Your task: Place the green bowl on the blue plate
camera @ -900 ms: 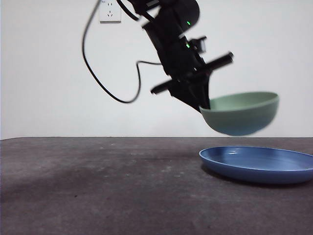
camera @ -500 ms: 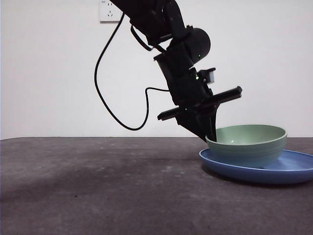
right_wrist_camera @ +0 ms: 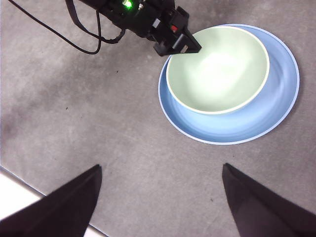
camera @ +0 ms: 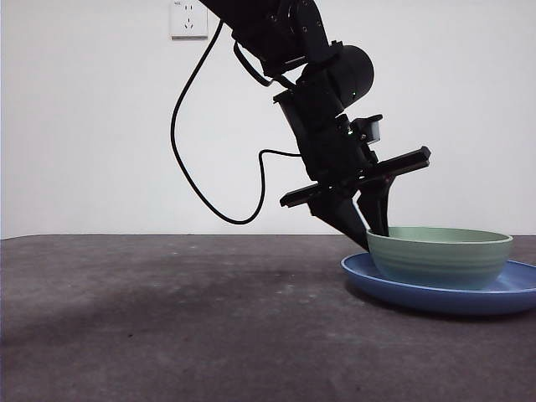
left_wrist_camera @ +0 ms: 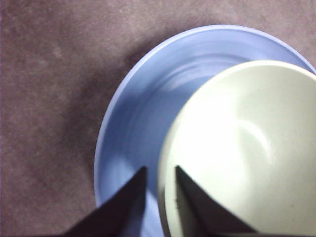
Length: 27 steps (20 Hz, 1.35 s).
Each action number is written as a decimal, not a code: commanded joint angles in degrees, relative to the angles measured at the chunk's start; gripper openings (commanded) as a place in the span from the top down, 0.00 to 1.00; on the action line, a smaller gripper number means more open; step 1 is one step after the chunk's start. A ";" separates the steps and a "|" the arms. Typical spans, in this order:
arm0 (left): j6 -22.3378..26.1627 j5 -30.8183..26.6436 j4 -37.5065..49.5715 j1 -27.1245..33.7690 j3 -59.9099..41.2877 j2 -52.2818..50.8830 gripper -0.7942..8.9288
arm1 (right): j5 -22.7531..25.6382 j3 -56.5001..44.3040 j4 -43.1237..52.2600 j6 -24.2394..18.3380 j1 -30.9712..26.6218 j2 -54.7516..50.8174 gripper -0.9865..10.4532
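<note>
The green bowl sits upright and level inside the blue plate at the right of the table. My left gripper reaches down to the bowl's near-left rim. In the left wrist view its jaws straddle the rim of the bowl, one inside and one outside over the plate, slightly open with a gap showing. The right wrist view looks down from high up: the bowl lies a little off-centre on the plate. My right gripper hangs wide open and holds nothing.
A black cable loops down from the left arm. A white wall socket is on the back wall. The dark table's edge shows below the right gripper.
The bowl came down from the air onto the plate and slid a little right, settling level. The left gripper's jaws have spread apart at the rim.
</note>
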 commanded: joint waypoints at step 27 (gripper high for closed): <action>8.57 8.96 -13.35 17.57 -16.85 -44.63 0.66 | 1.88 1.20 0.81 0.39 0.17 0.22 0.57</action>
